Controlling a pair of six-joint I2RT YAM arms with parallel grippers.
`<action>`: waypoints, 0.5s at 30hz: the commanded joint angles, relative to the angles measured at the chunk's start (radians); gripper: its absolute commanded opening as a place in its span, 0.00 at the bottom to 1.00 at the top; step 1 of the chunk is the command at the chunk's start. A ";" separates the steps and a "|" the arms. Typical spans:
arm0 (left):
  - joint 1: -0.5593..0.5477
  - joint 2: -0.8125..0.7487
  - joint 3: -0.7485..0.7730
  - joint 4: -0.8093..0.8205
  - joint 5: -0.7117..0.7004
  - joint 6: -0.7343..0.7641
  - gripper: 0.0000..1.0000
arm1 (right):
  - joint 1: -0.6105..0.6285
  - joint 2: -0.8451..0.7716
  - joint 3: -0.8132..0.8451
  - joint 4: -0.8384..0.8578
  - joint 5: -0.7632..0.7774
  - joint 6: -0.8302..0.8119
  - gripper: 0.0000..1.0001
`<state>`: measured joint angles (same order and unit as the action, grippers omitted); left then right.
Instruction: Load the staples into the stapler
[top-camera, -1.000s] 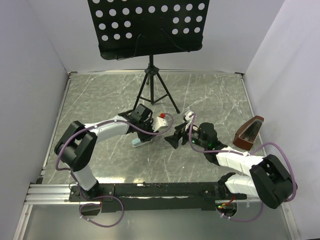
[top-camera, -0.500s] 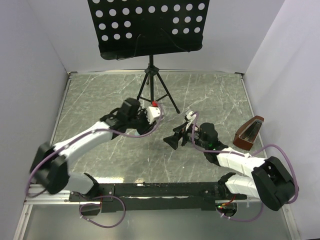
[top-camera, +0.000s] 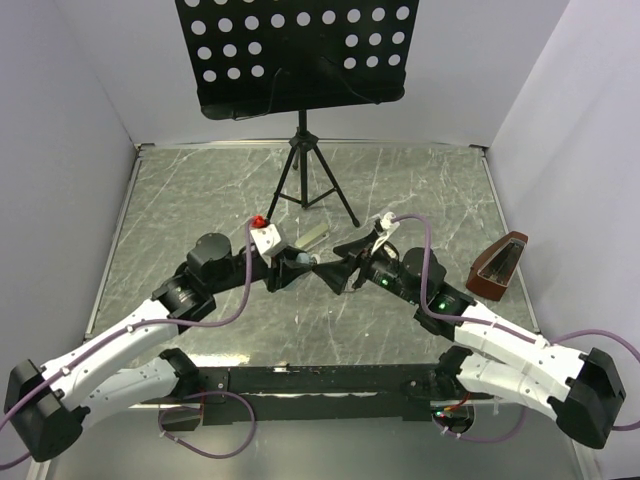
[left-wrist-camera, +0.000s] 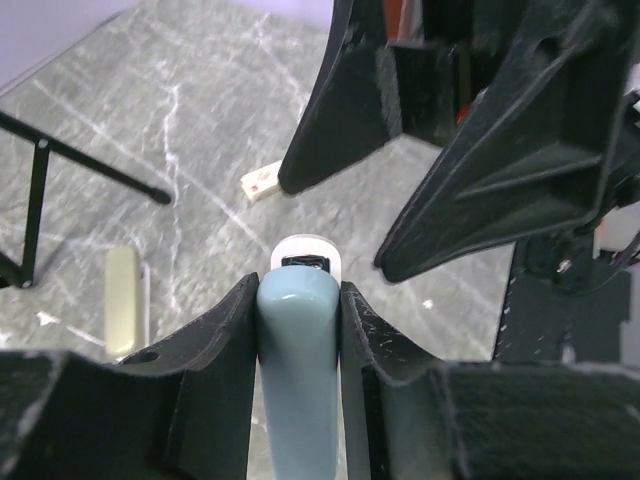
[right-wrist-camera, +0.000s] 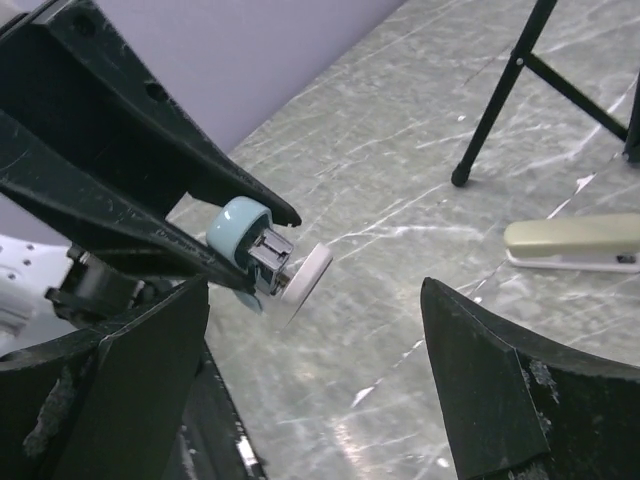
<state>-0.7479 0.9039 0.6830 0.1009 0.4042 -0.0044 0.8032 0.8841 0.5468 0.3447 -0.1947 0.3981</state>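
My left gripper (top-camera: 290, 263) is shut on a light-blue stapler (left-wrist-camera: 298, 345) and holds it above the table, its white nose (right-wrist-camera: 305, 272) pointing at my right gripper. My right gripper (top-camera: 339, 264) is open and empty, its wide-apart fingers (right-wrist-camera: 110, 400) facing the stapler's nose from a short way off, apart from it. A tiny white-and-tan staples box (left-wrist-camera: 262, 182) lies on the table beyond the right fingers. I see no silvery staple strip.
A beige stapler (top-camera: 312, 237) lies on the marble table behind the grippers; it also shows in the right wrist view (right-wrist-camera: 575, 240). A black music stand's tripod (top-camera: 302, 185) stands at the back. A brown wedge-shaped object (top-camera: 497, 266) sits at the right.
My left arm lifted the blue stapler off the table and turned it toward the right gripper. My right gripper rose toward it.
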 joint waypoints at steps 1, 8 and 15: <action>-0.018 -0.066 -0.019 0.128 0.018 -0.071 0.01 | 0.051 0.006 0.061 -0.081 0.164 0.128 0.92; -0.022 -0.097 -0.053 0.151 -0.007 -0.069 0.01 | 0.109 0.059 0.099 -0.118 0.279 0.174 0.90; -0.022 -0.146 -0.088 0.204 -0.025 -0.091 0.01 | 0.116 0.081 0.097 -0.180 0.373 0.208 0.76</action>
<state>-0.7628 0.8124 0.5953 0.1738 0.3565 -0.0566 0.9161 0.9520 0.6037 0.2283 0.0658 0.5732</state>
